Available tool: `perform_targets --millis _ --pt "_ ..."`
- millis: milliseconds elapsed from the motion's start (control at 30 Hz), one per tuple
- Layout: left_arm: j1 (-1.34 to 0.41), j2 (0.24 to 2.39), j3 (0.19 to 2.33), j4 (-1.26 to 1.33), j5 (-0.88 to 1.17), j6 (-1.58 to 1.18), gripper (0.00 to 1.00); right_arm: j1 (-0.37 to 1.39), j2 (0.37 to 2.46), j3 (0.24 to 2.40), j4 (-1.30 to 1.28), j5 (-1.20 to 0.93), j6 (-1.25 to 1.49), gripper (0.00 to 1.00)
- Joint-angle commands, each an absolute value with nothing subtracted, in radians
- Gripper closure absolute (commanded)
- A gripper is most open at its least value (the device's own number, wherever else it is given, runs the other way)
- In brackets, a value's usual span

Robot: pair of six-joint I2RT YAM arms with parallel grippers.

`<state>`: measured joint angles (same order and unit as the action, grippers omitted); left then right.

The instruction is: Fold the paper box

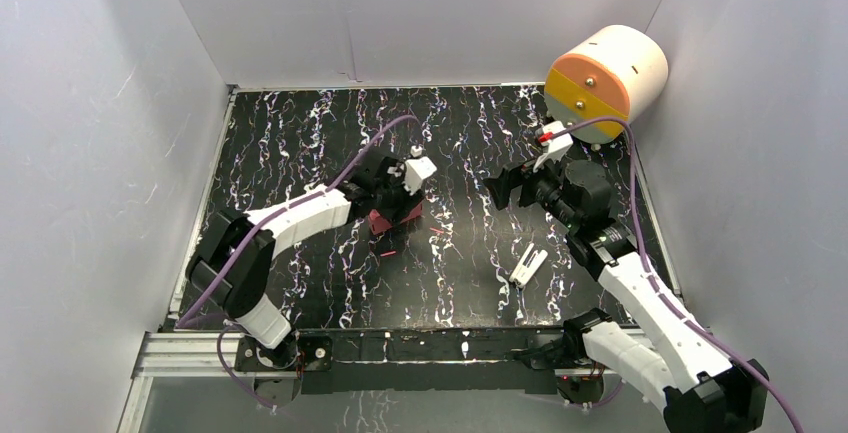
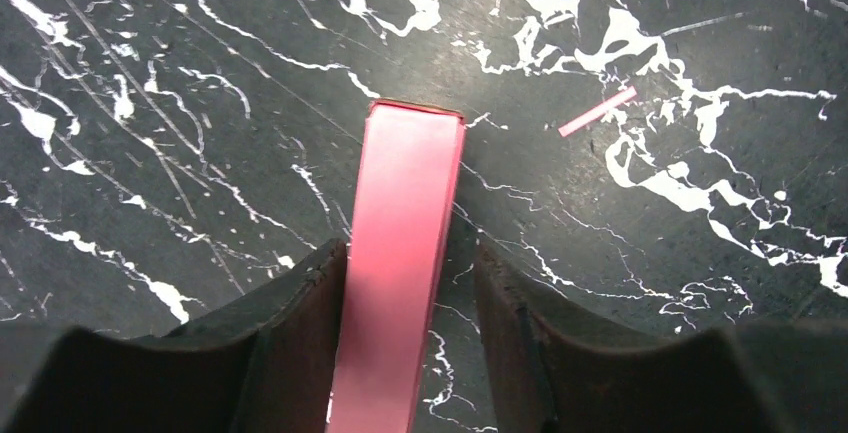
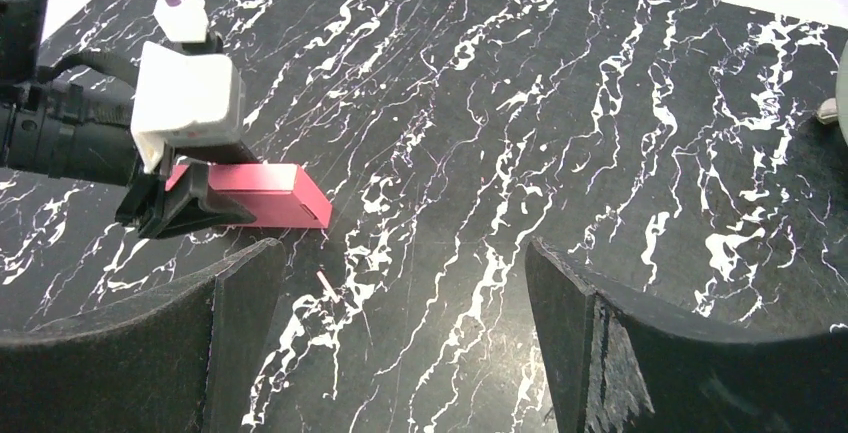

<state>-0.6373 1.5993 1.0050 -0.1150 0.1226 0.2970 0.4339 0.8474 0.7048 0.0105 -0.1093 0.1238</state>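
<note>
Paper box, pink-red and folded into a narrow block, lies on the black marbled table between the parted fingers of the left gripper, touching one finger and just clear of the other. The right gripper hovers well apart, spread wide and empty.

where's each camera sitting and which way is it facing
Top: above and behind the bases, looking down on the table; left arm and right arm show.
Left wrist: on the left arm, looking down past its fingers at the pink box between them.
Right wrist: on the right arm, looking across at the left gripper; own fingers apart below.
Shared: both wrist views show the pink box.
</note>
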Motion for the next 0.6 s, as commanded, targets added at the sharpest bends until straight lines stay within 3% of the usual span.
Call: perform_targets --millis 0,167,433,567 --pt "-0.683 1.610 1.048 -0.143 0.064 0.414 0.59 0.434 0.815 0.700 0.010 -0.077 0.098 0.02" --pt "-0.727 1.603 1.056 -0.123 0.015 0.536 0.82 0.433 0.786 0.696 0.002 -0.056 0.078 0.02" --pt "-0.794 1.563 0.917 0.181 -0.128 0.855 0.93 0.434 0.704 0.681 -0.047 -0.009 0.051 0.01" --pt "-0.808 1.576 0.799 0.328 -0.124 0.981 0.92 0.433 0.682 0.678 -0.055 -0.004 0.051 0.01"
